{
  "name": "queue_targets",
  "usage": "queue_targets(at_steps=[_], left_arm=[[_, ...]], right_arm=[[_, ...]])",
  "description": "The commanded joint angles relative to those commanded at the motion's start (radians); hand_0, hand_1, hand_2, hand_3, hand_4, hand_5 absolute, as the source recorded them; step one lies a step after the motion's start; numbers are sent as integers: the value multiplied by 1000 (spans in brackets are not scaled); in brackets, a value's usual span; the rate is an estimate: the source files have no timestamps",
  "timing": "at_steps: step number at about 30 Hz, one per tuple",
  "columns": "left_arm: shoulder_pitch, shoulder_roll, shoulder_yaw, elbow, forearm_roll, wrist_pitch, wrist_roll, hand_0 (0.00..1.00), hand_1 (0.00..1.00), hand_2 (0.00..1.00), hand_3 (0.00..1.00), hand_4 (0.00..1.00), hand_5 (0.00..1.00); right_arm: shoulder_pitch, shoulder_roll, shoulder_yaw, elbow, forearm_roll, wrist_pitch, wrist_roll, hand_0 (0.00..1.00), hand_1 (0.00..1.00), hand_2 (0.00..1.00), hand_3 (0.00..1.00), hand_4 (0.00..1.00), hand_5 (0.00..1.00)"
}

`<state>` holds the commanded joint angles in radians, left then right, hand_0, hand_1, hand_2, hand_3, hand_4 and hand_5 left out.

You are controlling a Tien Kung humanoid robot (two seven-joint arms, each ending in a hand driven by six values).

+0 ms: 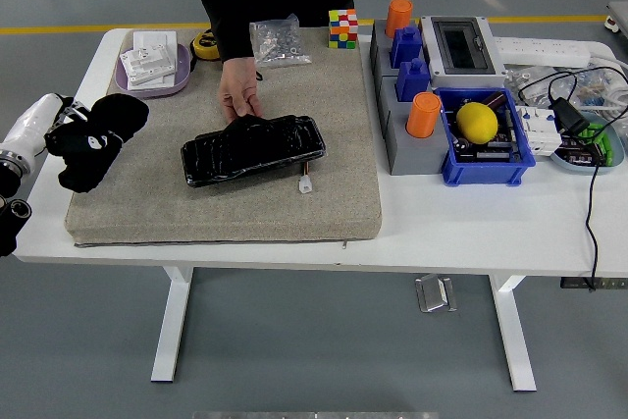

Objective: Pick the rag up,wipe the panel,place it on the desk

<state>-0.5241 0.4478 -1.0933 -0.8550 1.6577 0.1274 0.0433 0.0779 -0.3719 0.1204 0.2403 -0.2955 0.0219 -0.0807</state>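
At the near left, the left hand point(86, 134) is seen at the left edge of the beige mat point(235, 208), its fingers closed around the black rag point(93, 139), which is bunched in the grasp and hangs down toward the mat's left border. Whether the rag's lower end touches the mat cannot be told. The white forearm point(27, 130) enters from the left edge of the picture and is angled up and to the right toward the hand.

Near the middle of the mat, well apart from the rag, the glossy black panel point(252, 148) lies flat, tilted slightly so that its right end sits farther away. A small white connector point(305, 183) lies just beside its near right corner. The far edge of the panel is touched by the person's hand point(238, 93), which reaches down from the far side of the table point(471, 228).

Farther back, a purple tray point(152, 71) with white parts is seen at the far left, a clear bag of hardware point(277, 41) and a colour cube point(342, 27) at the mat's far edge. To the right, a blue bin point(486, 144) holds a yellow lemon point(477, 122).
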Motion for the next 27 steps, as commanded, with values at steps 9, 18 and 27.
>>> queue_targets(at_steps=[9, 18, 27], left_arm=[[23, 40, 38, -138, 32, -25, 54, 315, 217, 461, 382, 310, 2], [32, 40, 90, -214, 31, -29, 77, 310, 212, 461, 383, 302, 2], [23, 17, 129, -251, 28, -21, 91, 289, 208, 461, 384, 307, 2]], right_arm=[[-1, -8, -3, -3, 2, 0, 1, 699, 675, 686, 589, 929, 454], [-6, -10, -11, -7, 8, 0, 1, 699, 675, 686, 589, 929, 452], [-4, -10, -14, -7, 8, 0, 2, 699, 674, 686, 589, 928, 452]])
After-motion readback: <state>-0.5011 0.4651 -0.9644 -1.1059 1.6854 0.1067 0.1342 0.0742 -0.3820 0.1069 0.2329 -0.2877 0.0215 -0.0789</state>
